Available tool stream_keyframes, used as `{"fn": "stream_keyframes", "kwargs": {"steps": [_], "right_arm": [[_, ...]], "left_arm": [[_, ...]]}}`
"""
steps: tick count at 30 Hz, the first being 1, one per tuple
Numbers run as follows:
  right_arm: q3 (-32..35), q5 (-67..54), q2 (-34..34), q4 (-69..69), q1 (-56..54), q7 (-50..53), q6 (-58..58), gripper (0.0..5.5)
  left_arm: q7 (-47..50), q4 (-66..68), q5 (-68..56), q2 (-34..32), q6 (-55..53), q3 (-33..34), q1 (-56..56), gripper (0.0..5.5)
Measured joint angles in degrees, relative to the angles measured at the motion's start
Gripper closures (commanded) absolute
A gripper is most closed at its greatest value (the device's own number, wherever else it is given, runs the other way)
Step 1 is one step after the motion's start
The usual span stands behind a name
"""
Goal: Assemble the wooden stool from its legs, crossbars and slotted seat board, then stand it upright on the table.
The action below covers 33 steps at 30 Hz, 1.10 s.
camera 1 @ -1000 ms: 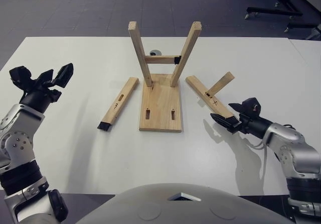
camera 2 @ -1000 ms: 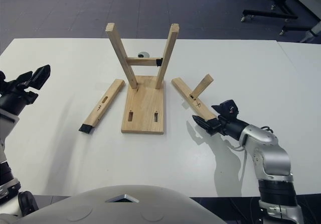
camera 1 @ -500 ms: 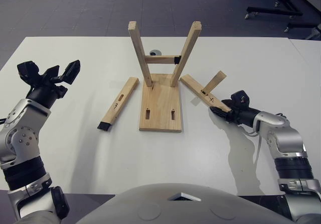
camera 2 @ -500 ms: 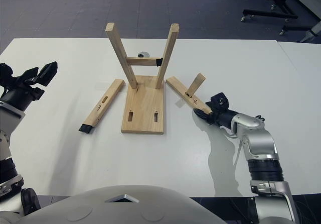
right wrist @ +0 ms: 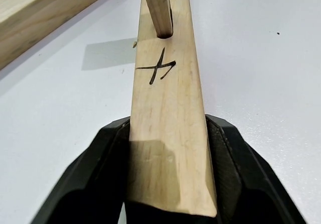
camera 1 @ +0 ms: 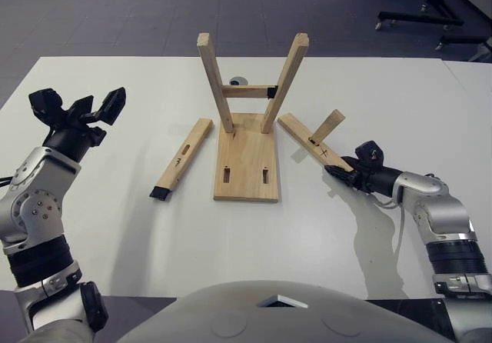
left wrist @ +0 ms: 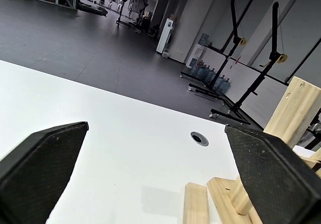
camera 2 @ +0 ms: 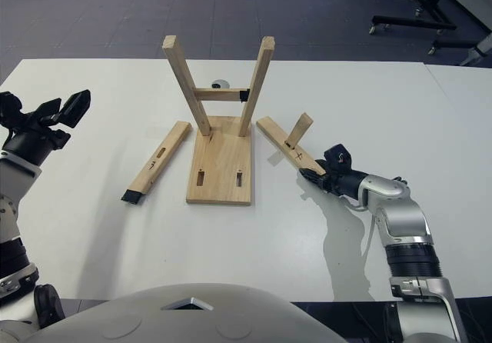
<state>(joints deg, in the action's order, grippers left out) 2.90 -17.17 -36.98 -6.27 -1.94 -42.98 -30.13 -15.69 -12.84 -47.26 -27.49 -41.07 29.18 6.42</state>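
Note:
The slotted seat board [camera 1: 246,168] lies flat mid-table. Two legs [camera 1: 216,81] joined by a crossbar [camera 1: 247,91] stand upright in its far slots. A loose leg [camera 1: 182,157] with a black end cap lies to its left. To its right lies another leg [camera 1: 311,141] marked with an X, a short crossbar [camera 1: 329,125] stuck in its slot. My right gripper [camera 1: 343,171] is shut on that leg's near end [right wrist: 165,83], one finger on each side. My left gripper [camera 1: 81,106] hangs open over the table's left side, pads [left wrist: 45,158] wide apart, holding nothing.
A small round grommet hole [camera 1: 238,81] sits in the white table [camera 1: 138,243] behind the standing legs. Dark floor and metal racks [camera 1: 415,12] lie beyond the far edge. The table's front and left stretches are bare.
My right gripper moved forward onto the X-marked leg's near end and shut on it; the leg shifted slightly left. My left arm drifted a little to the right, still open.

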Motion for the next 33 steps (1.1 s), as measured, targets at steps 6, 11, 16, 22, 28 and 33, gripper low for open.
{"fn": "stream_keyframes", "kwargs": {"steps": [6, 11, 16, 22, 28, 33], "right_arm": [[9.76, -6.73, -1.04, -10.04, -2.32, -2.38, -2.96, 3.41], [15.31, -9.95, -3.62, -14.47, -7.30, -4.19, -6.00, 3.41], [18.15, -13.92, -6.27, -15.08, -13.65, -7.13, -9.69, 3.41], [19.84, -21.12, -11.95, -14.79, -26.73, -13.90, -17.89, 3.42], [16.96, -24.69, -17.38, -16.31, -43.18, -21.37, -24.89, 3.42], [14.55, -29.86, -17.21, -13.75, -51.88, -24.78, -32.99, 3.42]], "left_arm": [[-4.72, -0.53, -3.20, 0.00, -0.66, -0.28, 0.47, 0.51], [-11.64, 2.39, -6.35, -2.44, -1.69, 0.08, 1.01, 0.51], [-17.01, 7.67, -9.84, -5.75, -3.56, 1.03, 4.64, 0.51], [-24.11, 12.68, -18.93, -9.81, -9.43, 1.67, 14.26, 0.51], [-28.35, 14.19, -22.03, -12.36, -13.59, -0.38, 21.24, 0.51], [-26.66, 12.88, -28.70, -11.56, -17.46, -2.26, 28.95, 0.51]]}}
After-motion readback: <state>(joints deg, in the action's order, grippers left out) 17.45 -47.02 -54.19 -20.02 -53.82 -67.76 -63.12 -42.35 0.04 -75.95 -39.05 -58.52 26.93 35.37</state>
